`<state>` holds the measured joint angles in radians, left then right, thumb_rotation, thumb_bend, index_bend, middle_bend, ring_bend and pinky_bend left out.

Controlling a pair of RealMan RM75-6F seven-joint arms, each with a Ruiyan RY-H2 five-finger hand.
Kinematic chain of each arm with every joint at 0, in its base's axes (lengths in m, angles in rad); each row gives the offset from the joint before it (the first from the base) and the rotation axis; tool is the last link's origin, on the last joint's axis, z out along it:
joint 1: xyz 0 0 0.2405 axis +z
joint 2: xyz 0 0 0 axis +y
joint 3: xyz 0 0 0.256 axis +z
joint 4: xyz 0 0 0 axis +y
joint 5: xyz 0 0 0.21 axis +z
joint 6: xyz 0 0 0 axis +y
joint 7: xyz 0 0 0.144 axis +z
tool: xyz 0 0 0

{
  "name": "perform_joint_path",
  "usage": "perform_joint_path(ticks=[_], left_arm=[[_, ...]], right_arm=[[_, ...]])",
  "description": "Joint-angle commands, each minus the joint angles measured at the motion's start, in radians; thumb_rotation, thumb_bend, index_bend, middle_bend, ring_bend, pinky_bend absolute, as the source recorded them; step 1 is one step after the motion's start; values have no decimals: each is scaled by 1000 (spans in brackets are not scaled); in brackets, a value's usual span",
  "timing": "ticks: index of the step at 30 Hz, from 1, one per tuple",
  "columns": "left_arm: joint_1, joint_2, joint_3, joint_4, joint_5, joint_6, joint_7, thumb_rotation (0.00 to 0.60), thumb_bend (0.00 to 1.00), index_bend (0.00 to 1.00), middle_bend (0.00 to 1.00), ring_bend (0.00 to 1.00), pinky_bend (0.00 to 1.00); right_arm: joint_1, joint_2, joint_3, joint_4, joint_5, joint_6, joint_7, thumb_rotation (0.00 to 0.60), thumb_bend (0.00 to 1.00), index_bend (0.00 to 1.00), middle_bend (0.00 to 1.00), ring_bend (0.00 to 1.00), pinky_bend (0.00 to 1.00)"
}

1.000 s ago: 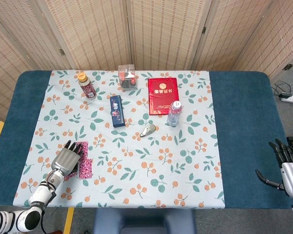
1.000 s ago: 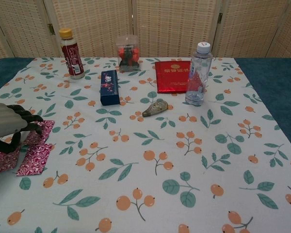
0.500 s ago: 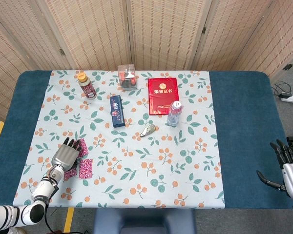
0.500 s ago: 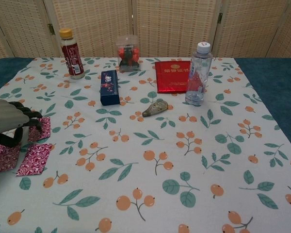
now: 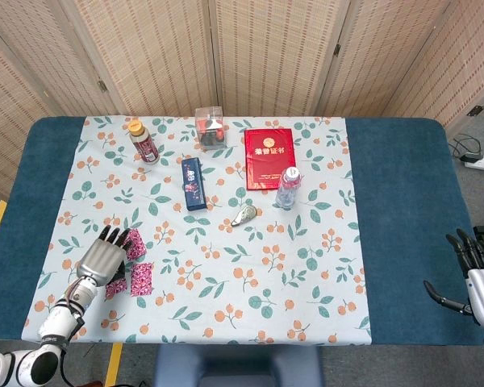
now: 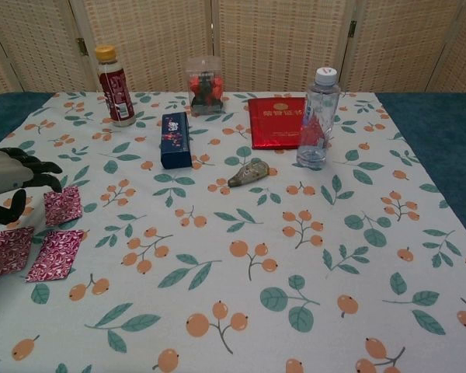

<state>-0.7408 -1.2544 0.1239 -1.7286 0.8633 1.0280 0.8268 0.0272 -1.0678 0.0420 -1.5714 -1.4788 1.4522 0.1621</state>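
Three magenta patterned packets lie flat near the table's left front: one [image 6: 64, 205] further back, and two side by side [image 6: 56, 255] [image 6: 8, 252] nearer the front. My left hand [image 6: 8, 185] hovers just left of them, fingers apart, holding nothing. In the head view the left hand [image 5: 99, 259] partly covers the packets, and two packets show to its right. My right hand [image 5: 477, 276] is at the far right edge over the blue cloth, fingers spread and empty.
At the back of the floral cloth [image 5: 226, 298] stand a brown bottle [image 6: 115, 85], a clear box [image 6: 204, 85], a red booklet [image 6: 276, 122] and a water bottle [image 6: 317, 118]. A blue box [image 6: 175, 140] and a small olive object [image 6: 248, 172] lie mid-table.
My left hand has risen a little. The right hand has stayed put.
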Motion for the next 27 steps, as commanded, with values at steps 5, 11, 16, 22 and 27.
perform_joint_path(ticks=[5,11,16,22,27], left_arm=[[75,76,24,-55,156,14,-178,520,552,160,0,0,0],[121,82,41,-60,292,39,-262,580,336,159,0,0,0],[134,68,51,-74,355,26,-265,576,295,151,0,0,0],[129,16,31,-65,311,-7,-205,573,285,137,0,0,0],[120,-21,7,-72,216,-24,-144,576,286,120,0,0,0]], right_arm=[[0,2,2,1,-7,8,3,313,328,0,0,0,0],[4,0,1,4,-16,7,7,324,328,0,0,0,0],[3,-3,-2,11,-20,9,15,322,329,0,0,0,0],[2,-5,-4,22,-20,7,27,323,329,0,0,0,0],[1,-6,-5,26,-18,6,31,324,329,0,0,0,0]])
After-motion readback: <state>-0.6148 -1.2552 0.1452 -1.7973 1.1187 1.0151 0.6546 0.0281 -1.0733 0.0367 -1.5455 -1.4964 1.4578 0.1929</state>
